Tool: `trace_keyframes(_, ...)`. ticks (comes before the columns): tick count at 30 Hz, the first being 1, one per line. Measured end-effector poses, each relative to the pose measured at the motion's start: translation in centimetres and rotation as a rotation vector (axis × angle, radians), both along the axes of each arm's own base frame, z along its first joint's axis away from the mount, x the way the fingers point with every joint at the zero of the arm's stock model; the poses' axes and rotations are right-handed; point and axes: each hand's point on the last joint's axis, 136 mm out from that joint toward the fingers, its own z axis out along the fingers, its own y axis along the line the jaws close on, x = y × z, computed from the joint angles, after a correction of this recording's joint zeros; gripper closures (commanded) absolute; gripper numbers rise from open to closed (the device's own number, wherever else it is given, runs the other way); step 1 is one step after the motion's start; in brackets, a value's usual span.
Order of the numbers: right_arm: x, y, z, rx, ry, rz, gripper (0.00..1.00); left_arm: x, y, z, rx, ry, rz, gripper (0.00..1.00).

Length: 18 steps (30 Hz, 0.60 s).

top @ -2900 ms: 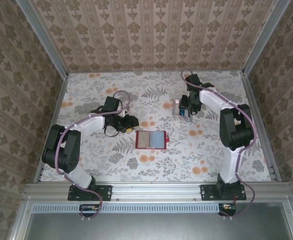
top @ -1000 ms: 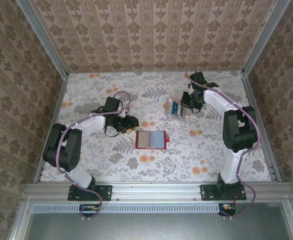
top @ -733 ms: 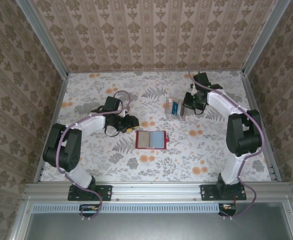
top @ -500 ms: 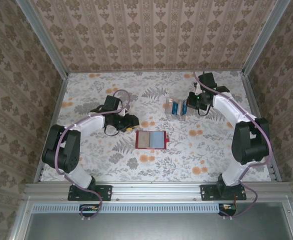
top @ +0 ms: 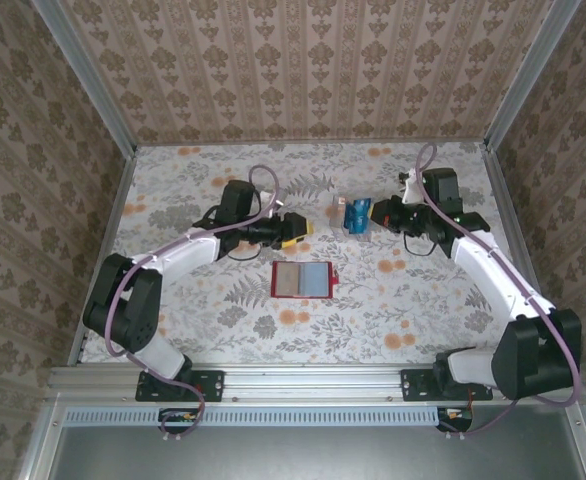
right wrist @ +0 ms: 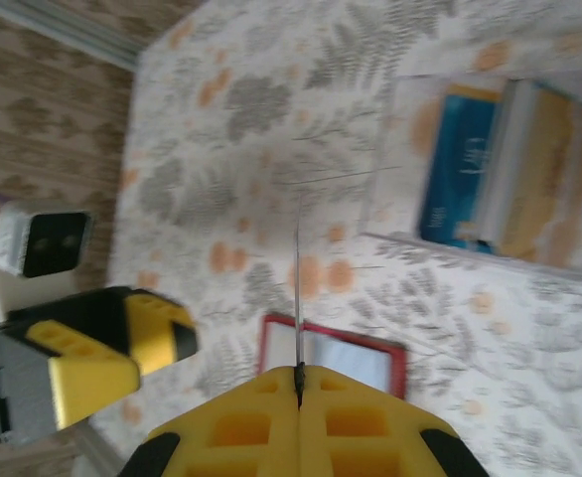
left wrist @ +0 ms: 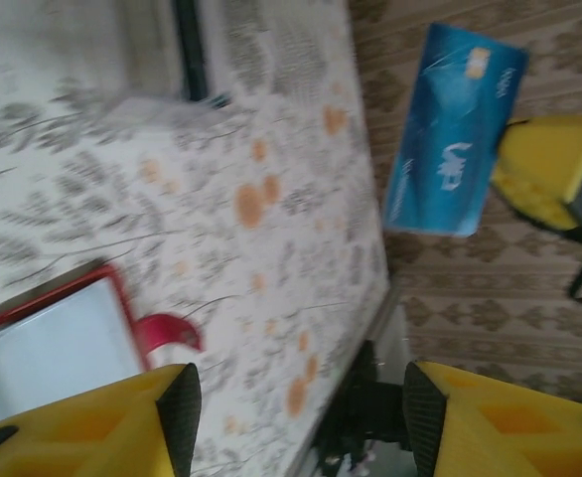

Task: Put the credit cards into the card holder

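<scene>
One small flat red folding wallet [top: 301, 280] lies open on the floral-patterned table [top: 423, 310], near the centre, with its greyish pockets facing up. Just beyond it to the left, the left gripper [top: 296, 228] hangs with its yellow jaws wide and nothing between them. Further right, the right gripper [top: 375, 212] pinches a thin blue plastic card [left wrist: 450, 129] clear of the table. Close by, a small clear plastic box [right wrist: 529, 189] holds more blue cards [right wrist: 457, 169].
</scene>
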Motion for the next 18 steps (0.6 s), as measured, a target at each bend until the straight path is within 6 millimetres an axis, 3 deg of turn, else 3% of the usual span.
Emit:
trace_keyframes(7,-0.9,3.0,1.8,0.201,-0.007,0.068,1.00,-0.2,-1.8,3.1,-0.129,-0.009,-0.035,0.41)
trace_keyframes(12,-1.5,4.9,3.3,0.275,-0.020,0.125,1.00,-0.4,-3.1,3.3,-0.167,0.024,-0.059,0.46)
trace_keyframes(18,-1.6,5.8,3.7,0.312,-0.013,0.158,1.00,-0.2,-3.8,3.6,-0.194,0.054,-0.060,0.76)
